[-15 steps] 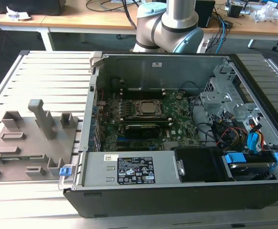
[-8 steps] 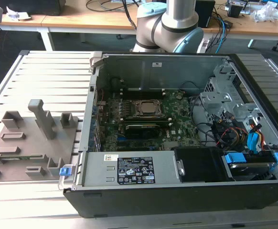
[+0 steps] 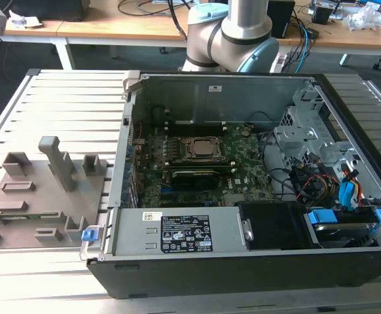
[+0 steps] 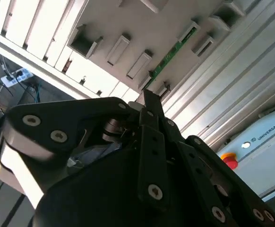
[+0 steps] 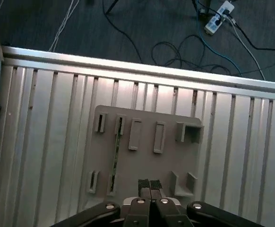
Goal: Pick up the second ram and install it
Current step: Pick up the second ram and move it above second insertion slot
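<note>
The gripper [image 5: 149, 183] is closed on nothing above the grey fixture [image 5: 142, 163]; the second ram [image 5: 115, 158] is stood on edge in a slot there; judged light, stiff and fragile, it is best pinched across its faces mid-length

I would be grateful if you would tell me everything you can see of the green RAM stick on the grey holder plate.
In the second wrist view the second ram is a thin, long, narrow green circuit board. It stands on its long edge in a slot of the grey holder plate, which lies on the ribbed metal table. Small grey brackets of the plate seem to hold it at its ends, and nothing else touches it. The end effector hangs above the plate, apart from the stick.
</note>
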`<state>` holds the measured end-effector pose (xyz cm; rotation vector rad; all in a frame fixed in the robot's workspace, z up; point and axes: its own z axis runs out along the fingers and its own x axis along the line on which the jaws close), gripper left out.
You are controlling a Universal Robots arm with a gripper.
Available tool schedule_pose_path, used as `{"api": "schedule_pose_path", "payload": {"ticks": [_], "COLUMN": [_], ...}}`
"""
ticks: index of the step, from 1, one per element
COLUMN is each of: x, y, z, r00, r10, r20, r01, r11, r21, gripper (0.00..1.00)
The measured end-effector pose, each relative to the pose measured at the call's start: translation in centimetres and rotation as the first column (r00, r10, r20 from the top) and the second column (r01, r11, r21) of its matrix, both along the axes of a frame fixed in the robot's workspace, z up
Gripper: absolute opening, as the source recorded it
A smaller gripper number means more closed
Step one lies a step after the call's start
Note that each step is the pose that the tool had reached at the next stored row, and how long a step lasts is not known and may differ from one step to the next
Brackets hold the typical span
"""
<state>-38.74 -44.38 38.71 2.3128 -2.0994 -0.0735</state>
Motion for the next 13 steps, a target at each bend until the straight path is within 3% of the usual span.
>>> {"api": "schedule_pose_path", "payload": {"ticks": [2,4,7,8,11,13], "x": [0.00,0.00,0.00,0.00,0.01,0.00], "y": [0.00,0.00,0.00,-0.01,0.00,0.00], "z": [-0.02,-0.04,-0.04,-0.06,-0.05,-0.06], "r00": [0.9980,0.9929,0.9911,0.9909,0.9904,0.9902], "r10": [-0.063,-0.119,-0.133,-0.133,-0.133,-0.133], "r20": [0.0000,0.0000,0.0004,0.0217,0.0377,0.0433], "r01": [0.063,0.119,0.133,0.133,0.133,0.133], "r11": [0.9980,0.9929,0.9911,0.9912,0.9911,0.9911], "r21": [0.0001,0.0000,0.0002,0.0025,0.0044,0.0053], "gripper": [0.11,0.11,0.11,0.11,0.11,0.11]}}
